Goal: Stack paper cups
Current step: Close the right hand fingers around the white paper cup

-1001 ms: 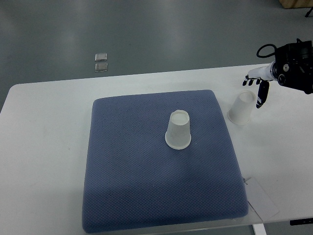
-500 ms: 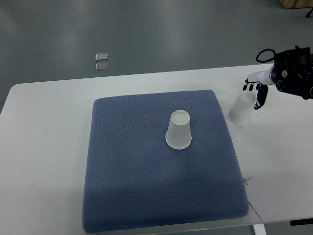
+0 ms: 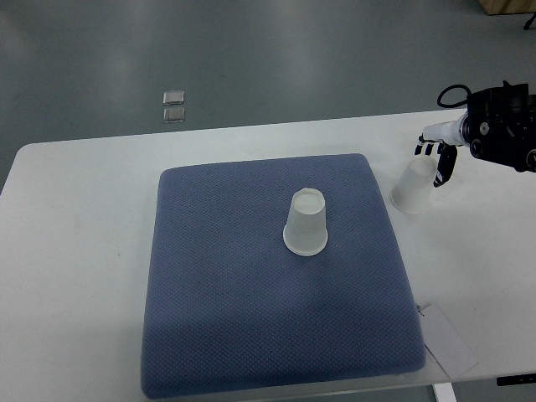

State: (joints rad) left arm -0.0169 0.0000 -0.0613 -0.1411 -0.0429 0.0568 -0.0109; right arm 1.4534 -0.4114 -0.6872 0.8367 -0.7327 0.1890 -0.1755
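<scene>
Here, one upturned paper cup (image 3: 305, 223) stands mid-frame on the blue mat (image 3: 226, 318); the second cup (image 3: 414, 185) sits right of it on the white table (image 3: 75, 251). The right hand (image 3: 439, 159), fingers loosely spread, touches its top without gripping. Closing evenly around the wall should avoid crushing it.

only the right arm (image 3: 501, 134) shows, at the right edge. its wrist part is a black, blocky housing with small round details on the side. a black cable (image 3: 452, 90) makes a loop at its upper left. a short white piece joins it to the right hand (image 3: 440, 157), which has thin fingers (image 3: 445, 170) in black with some white parts.
</scene>
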